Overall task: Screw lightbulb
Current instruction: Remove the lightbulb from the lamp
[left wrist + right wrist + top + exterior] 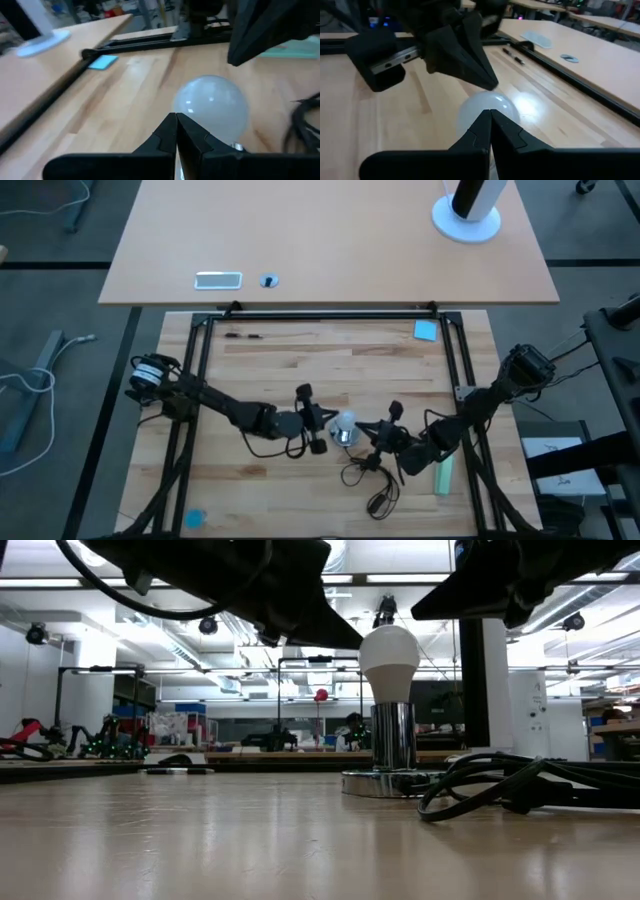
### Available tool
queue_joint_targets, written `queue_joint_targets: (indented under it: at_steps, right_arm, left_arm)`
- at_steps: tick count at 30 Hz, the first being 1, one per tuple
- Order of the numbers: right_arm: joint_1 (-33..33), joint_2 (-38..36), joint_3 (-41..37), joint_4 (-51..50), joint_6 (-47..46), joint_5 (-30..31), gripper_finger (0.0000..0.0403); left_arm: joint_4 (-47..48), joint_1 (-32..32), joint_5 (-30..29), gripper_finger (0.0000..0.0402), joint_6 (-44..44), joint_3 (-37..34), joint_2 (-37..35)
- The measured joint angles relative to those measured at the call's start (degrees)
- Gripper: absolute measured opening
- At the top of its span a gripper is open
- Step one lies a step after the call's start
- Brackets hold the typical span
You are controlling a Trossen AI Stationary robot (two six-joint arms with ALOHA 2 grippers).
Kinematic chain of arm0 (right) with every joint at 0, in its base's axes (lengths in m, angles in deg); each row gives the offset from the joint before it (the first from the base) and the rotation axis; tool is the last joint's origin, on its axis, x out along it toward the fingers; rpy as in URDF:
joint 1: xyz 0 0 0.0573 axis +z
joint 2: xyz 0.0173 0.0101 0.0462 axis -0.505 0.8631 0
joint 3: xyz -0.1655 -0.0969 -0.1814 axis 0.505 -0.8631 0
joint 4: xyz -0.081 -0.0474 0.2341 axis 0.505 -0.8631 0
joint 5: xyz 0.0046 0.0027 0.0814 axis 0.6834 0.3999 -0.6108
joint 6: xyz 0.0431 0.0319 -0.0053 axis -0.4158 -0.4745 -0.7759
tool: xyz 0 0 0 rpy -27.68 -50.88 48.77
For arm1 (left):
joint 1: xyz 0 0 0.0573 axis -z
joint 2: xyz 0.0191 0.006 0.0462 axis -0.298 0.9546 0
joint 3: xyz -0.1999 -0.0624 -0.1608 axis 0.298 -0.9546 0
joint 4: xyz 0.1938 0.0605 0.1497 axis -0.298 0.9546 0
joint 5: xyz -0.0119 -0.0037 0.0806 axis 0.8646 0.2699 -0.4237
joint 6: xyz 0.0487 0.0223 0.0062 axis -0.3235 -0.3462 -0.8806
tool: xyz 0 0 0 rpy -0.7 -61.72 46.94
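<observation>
lightbulb upright in socket, left hand and right hand flanking it

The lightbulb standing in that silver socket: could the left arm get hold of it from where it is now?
Probably yes. The left gripper is shut right beside the lightbulb with nothing between; it would need to open first.

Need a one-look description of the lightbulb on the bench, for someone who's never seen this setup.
Start at the butcher-block table and look between the two dark arms near its middle. There the lightbulb stands upright in a shiny metal socket with a black cord coiled beside it. It is the only round, frosted white thing there; the nearby pale green block is flat and rectangular.
</observation>
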Motion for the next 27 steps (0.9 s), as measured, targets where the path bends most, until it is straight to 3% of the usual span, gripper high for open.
queue_joint_targets:
  at_steps: [12, 19, 27]
  right_arm:
    - [-2.1, 2.1, 0.1, 0.5, -0.8, -2.0, 0.0]
    - [-2.9, 1.5, 0.0, -1.7, -0.1, 3.4, 0.0]
    - [-1.0, -0.6, 0.5, -1.4, 0.5, -0.8, 0.0]
  left_arm:
    - [-0.2, -0.2, 5.5, 0.0, 2.3, 0.0, 0.0]
    - [-0.5, 1.9, 8.7, 0.0, 1.3, 0.0, 0.0]
    - [-0.3, 3.0, 1.2, 0.0, 0.3, 0.0, -0.1]
